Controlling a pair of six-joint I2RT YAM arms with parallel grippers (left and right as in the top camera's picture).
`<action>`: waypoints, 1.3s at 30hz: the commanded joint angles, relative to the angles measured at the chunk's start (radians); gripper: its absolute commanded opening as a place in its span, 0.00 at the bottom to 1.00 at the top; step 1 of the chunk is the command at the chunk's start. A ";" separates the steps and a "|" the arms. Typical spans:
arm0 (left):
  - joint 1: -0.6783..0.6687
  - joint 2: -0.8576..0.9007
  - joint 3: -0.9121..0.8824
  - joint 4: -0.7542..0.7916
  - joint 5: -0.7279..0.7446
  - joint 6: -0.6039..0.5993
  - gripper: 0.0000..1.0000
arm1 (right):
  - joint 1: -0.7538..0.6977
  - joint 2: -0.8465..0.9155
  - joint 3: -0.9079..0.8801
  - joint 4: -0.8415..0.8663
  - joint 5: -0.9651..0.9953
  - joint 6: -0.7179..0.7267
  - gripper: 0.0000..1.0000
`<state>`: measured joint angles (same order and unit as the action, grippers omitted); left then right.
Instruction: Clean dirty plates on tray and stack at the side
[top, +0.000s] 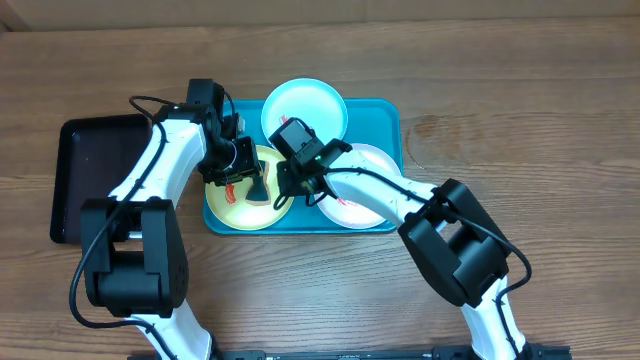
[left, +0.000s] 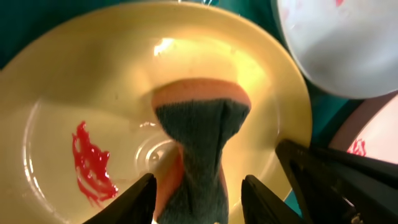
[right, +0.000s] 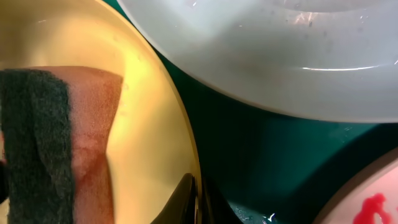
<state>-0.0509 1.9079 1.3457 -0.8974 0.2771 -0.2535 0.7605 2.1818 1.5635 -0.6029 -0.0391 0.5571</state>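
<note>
- Yellow-green plate (top: 225, 212): lies in the left end of the turquoise tray (top: 383, 118) and bears a red smear (left: 90, 165).
- Light blue plate (top: 305, 105): at the tray's far side.
- White plate (top: 378, 165): at the tray's right end, smeared red.
- Left gripper (left: 198, 186): closing on a sponge (left: 199, 130) that stands on the yellow-green plate.
- Right gripper (right: 198, 198): fingers pressed together on that plate's rim.
- Black tray (top: 90, 170): left of the turquoise tray.

Overhead looks straight down on the table (top: 500, 80), while both wrist views (very near) share the yellow-green plate (left: 74, 93).
</note>
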 joint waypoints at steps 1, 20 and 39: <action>-0.002 0.030 -0.016 0.011 0.013 -0.024 0.46 | -0.020 0.028 0.010 -0.004 -0.031 -0.008 0.05; 0.006 0.085 -0.014 -0.011 -0.239 -0.006 0.04 | -0.028 0.028 0.010 -0.008 -0.053 -0.033 0.05; 0.023 0.086 0.071 -0.041 -0.151 -0.058 0.04 | -0.028 0.028 0.010 0.004 -0.053 -0.033 0.06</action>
<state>-0.0303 1.9846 1.4235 -0.9638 -0.0490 -0.3222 0.7395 2.1838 1.5635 -0.6018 -0.0975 0.5400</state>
